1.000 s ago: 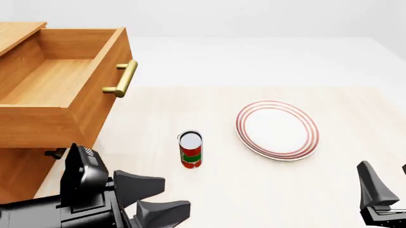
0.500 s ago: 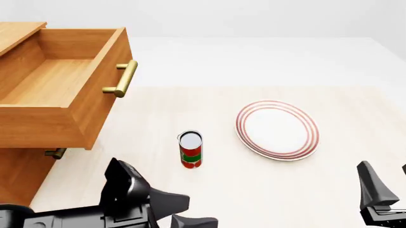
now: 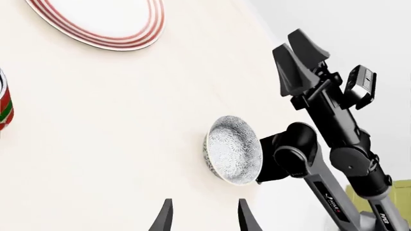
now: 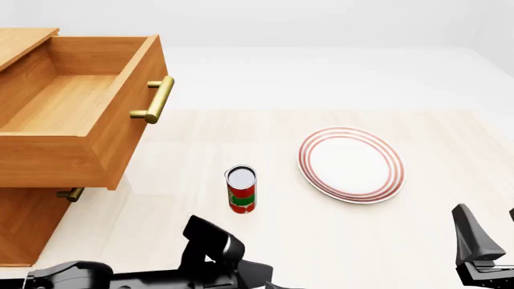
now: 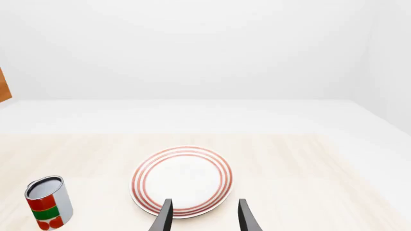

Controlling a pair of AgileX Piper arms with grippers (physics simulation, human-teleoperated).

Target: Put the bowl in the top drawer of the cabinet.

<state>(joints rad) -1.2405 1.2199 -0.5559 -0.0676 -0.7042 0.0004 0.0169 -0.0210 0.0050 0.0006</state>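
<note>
The bowl point(image 3: 232, 156), white with a dense blue-grey pattern, shows only in the left wrist view, standing on the table near the base of the right arm. My left gripper point(image 3: 202, 219) points toward it from a short way off, open and empty. In the front view the bowl is out of frame, and only the left arm's wrist point(image 4: 213, 244) shows at the bottom edge. The cabinet point(image 4: 28, 220) stands at the left with its top drawer point(image 4: 72, 102) pulled out and nothing inside. My right gripper point(image 4: 492, 232) hangs open and empty at the lower right.
A flat white plate with red rings point(image 4: 351, 164) lies right of centre. A red and green can point(image 4: 241, 188) stands upright between plate and cabinet. The top drawer's brass bar handle point(image 4: 156, 100) juts toward the table's middle. A small brass handle point(image 4: 71, 194) shows on the lower drawer.
My left arm has swung rightward along the table's near edge, away from the cabinet. The right arm, drawer, can and plate have not moved.
</note>
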